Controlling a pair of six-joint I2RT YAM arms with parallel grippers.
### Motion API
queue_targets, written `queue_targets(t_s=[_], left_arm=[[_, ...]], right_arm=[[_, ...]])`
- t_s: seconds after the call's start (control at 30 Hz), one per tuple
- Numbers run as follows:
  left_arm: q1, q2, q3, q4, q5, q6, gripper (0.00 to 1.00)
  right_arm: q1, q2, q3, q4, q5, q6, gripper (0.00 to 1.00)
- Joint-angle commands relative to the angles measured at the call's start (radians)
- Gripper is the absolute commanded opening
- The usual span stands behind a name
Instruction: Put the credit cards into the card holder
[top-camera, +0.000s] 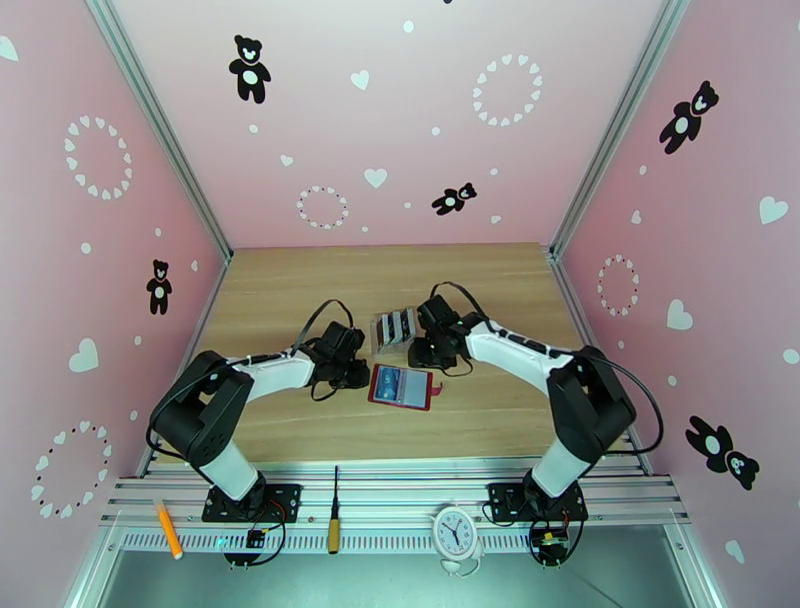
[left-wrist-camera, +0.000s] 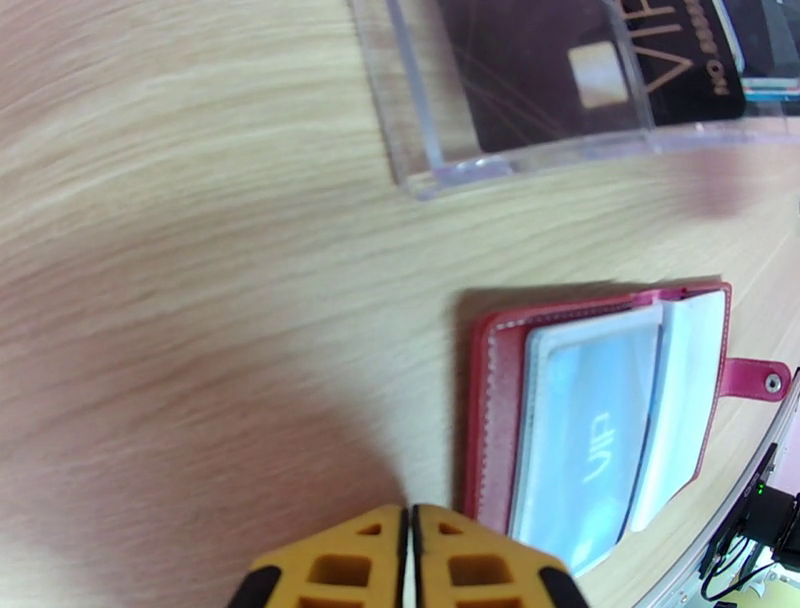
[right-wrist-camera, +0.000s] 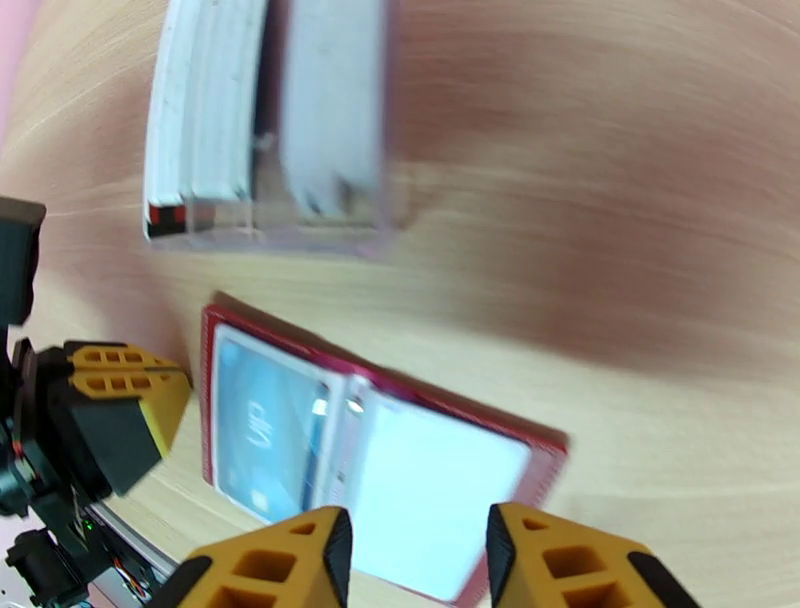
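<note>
– Left wrist view: seeing the left hand (left-wrist-camera: 410, 560) squeezed shut at the bottom of frame, nothing pinched in it, sat just beside the left edge of the card holder (left-wrist-camera: 600, 420). Can't tell if touching.

– Same story from the right wrist. Got the right hand (right-wrist-camera: 410, 555) partway open and empty, hanging over the holder's blank pocket page. Lying open on the tabletop (top-camera: 300, 290) between both hands, with a teal card (left-wrist-camera: 590, 440) already tucked in the left pocket.

– Reckon light and floppy, so likely to skate on the wood. Would pin the red cover edge with the shut hand, not the soft clear pockets.

– Agreed. Just past it, seeing the clear rack (left-wrist-camera: 520, 160) with the other credit cards (left-wrist-camera: 560, 70) stood in its slots, a black VIP one showing through the plastic. Guessing thin, stiff, slick, barely any weight. Best to nip whichever edge stands proud of the slot and lift straight out.

– Tight in there though: rack just beside the holder, both hands crowding in. Need to mind the rack's walls, probably tips easily. Loads of bare tabletop further back and out to the sides for swinging round.
</note>
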Motion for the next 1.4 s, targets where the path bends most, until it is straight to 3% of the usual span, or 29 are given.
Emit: queue_targets(t_s=[0.0,0.03,0.13,0.2,0.93,1.37], left_arm=[[-0.023,0.049,0.004,-0.026,-0.007,0.0,0.13],[-0.028,0.052,0.003,-0.025,-0.015,-0.002,0.13],[-0.042,0.055,-0.005,-0.014,-0.022,-0.012,0.13],[-0.048,0.051,-0.016,-0.006,-0.023,-0.019,0.13],[-0.072,0.01,-0.068,0.04,0.004,-0.03,0.13],[-0.072,0.016,-0.063,0.037,0.007,-0.025,0.13]], right_arm=[[-0.01,-0.051,-0.059,-0.012,0.005,-0.003,0.43],[-0.01,-0.061,-0.075,-0.005,-0.002,-0.001,0.43],[-0.01,-0.101,-0.144,0.041,-0.02,0.013,0.62],[-0.01,-0.123,-0.176,0.048,-0.017,0.02,0.65],[-0.008,-0.094,-0.351,0.285,-0.145,0.129,0.56],[0.02,-0.093,-0.329,0.186,-0.022,0.108,0.52]])
